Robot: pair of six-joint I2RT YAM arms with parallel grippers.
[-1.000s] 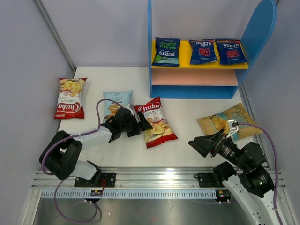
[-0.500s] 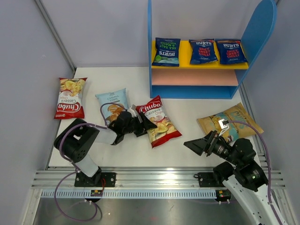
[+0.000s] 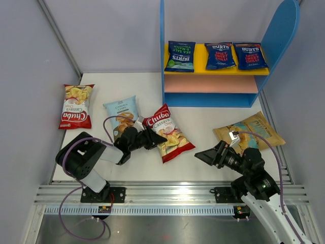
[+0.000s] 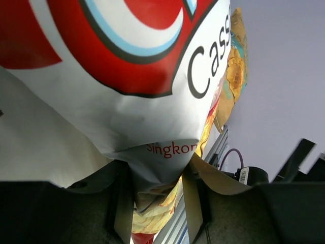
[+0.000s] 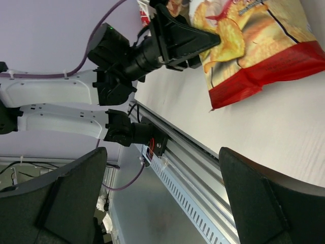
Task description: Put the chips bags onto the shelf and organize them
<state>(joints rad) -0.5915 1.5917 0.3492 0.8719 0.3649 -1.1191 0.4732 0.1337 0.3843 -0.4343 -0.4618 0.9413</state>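
While our left claw (image 3: 153, 136) is clamped on the Chuba bag (image 3: 170, 133) on the surface (image 3: 203, 122), we see the right claw (image 3: 203, 154) spread apart near the tan bag (image 3: 254, 129); light-blue bag (image 3: 122, 111) just beside the left claw; three Burts bags (image 3: 220, 55) on the shelf (image 3: 213, 99).

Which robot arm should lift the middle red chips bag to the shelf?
Right. The left fingers pinch the middle red Chuba bag by its edge; the right fingers are open and hold nothing.
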